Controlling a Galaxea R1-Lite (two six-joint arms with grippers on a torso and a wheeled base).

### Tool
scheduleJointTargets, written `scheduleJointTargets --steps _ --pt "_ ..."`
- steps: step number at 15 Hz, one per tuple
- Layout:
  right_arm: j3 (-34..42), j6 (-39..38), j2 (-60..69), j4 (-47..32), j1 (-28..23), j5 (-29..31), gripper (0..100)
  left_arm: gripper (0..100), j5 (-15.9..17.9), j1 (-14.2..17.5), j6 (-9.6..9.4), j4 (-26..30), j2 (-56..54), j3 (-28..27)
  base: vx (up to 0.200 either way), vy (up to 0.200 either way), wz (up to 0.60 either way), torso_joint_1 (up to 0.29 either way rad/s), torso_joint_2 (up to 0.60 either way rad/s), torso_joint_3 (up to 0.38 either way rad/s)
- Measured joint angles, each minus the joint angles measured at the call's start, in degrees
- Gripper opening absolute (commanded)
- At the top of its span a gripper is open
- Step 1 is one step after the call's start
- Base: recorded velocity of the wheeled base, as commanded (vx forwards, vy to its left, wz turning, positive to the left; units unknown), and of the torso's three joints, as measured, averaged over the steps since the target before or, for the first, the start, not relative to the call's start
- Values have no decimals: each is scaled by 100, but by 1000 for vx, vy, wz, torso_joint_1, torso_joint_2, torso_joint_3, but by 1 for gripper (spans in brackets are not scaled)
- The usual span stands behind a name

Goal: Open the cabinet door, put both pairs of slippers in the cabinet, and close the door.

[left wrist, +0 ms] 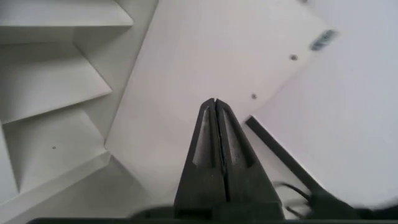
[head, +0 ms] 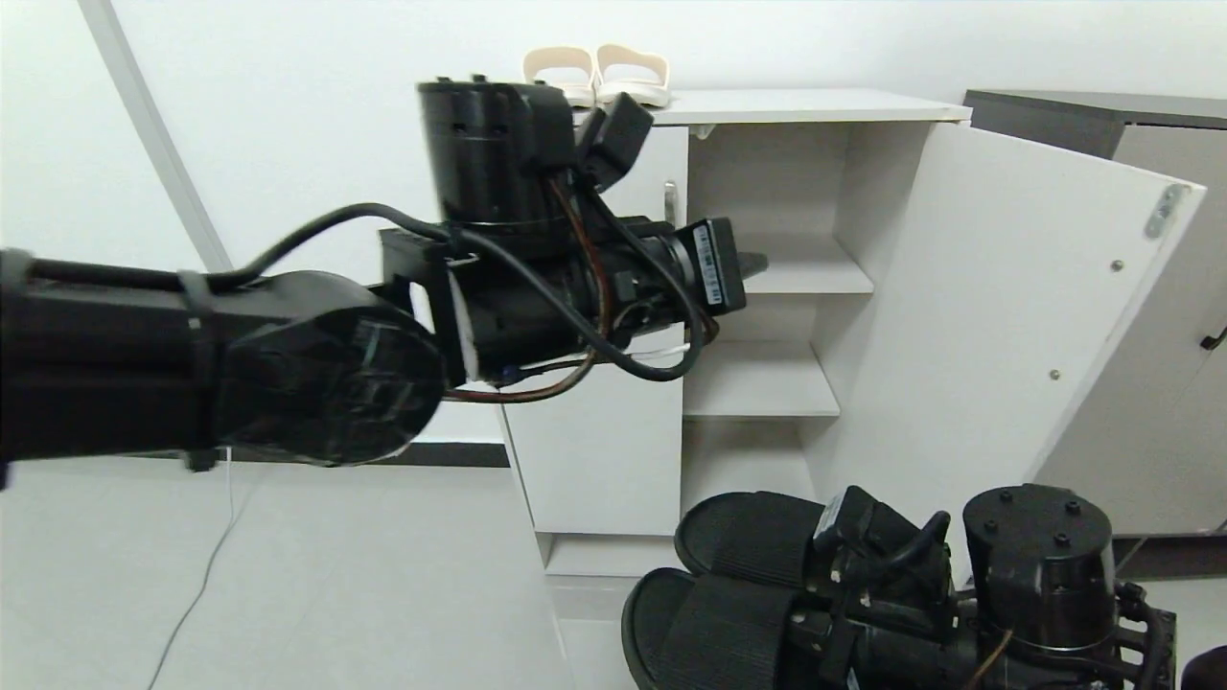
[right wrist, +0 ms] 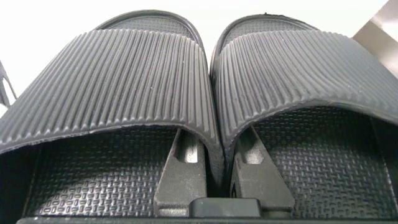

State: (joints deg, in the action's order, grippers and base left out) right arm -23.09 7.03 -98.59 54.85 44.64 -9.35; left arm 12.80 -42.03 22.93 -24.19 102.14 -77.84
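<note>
The white cabinet (head: 815,105) stands with its right door (head: 997,326) swung open, showing bare shelves (head: 757,379). A beige pair of slippers (head: 594,75) lies on the cabinet top at its left end. My left gripper (head: 757,261) is held level in front of the upper shelves, shut and holding nothing; its closed fingertips (left wrist: 215,104) point toward the inside of the open door (left wrist: 205,50). The black pair of slippers (head: 738,575) hangs low in front of the cabinet. My right gripper (right wrist: 217,165) is shut on it, its fingers (right wrist: 183,168) under the ribbed straps (right wrist: 118,74), pinching the two inner sides together.
A grey cabinet (head: 1150,287) stands to the right, behind the open door. A thin cable (head: 201,575) trails over the pale floor on the left, where there is free room. The left arm (head: 288,364) crosses the middle of the head view.
</note>
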Motion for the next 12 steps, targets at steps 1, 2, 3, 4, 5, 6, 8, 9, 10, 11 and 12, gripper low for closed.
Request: scheduleJointTargets --steps 1,2,3,4,5,6,8,9,10,11,12 --pt "-50 -6 -43 -7 -74 2 0 0 -2 24 -6 -1 -308 293 0 0 0 0 0 0" --pt "-100 -17 -102 -5 -154 2 0 0 -7 69 -40 0 -683 649 0 0 0 0 0 0" --pt "-150 -22 -161 -5 -222 5 0 0 -9 130 -88 22 -1078 1025 0 0 0 0 0 0" --pt "-183 -28 -222 -2 -267 7 0 0 -11 213 -145 54 -1521 1441 0 0 0 0 0 0" --pt "-216 -28 -271 4 -316 16 0 0 -18 336 -194 130 -2048 1891 0 0 0 0 0 0" --pt "-240 -39 -306 -5 -357 49 0 0 -55 474 -224 271 -2569 2291 0 0 0 0 0 0" --pt "-361 -179 -386 -2 -453 312 0 0 -265 791 -301 790 -3740 2977 0 0 0 0 0 0" --pt "-472 -334 -469 2 -462 545 0 0 -432 953 -369 1150 -4339 3285 0 0 0 0 0 0" --pt "-603 -472 -566 4 -471 768 0 0 -607 1139 -453 1541 -4945 3584 0 0 0 0 0 0" --pt "-739 -595 -670 6 -482 935 0 0 -816 1376 -561 1948 -5592 3919 0 0 0 0 0 0" --pt "-841 -672 -753 9 -488 1050 0 0 -1042 1624 -679 2285 -6166 4226 0 0 0 0 0 0"
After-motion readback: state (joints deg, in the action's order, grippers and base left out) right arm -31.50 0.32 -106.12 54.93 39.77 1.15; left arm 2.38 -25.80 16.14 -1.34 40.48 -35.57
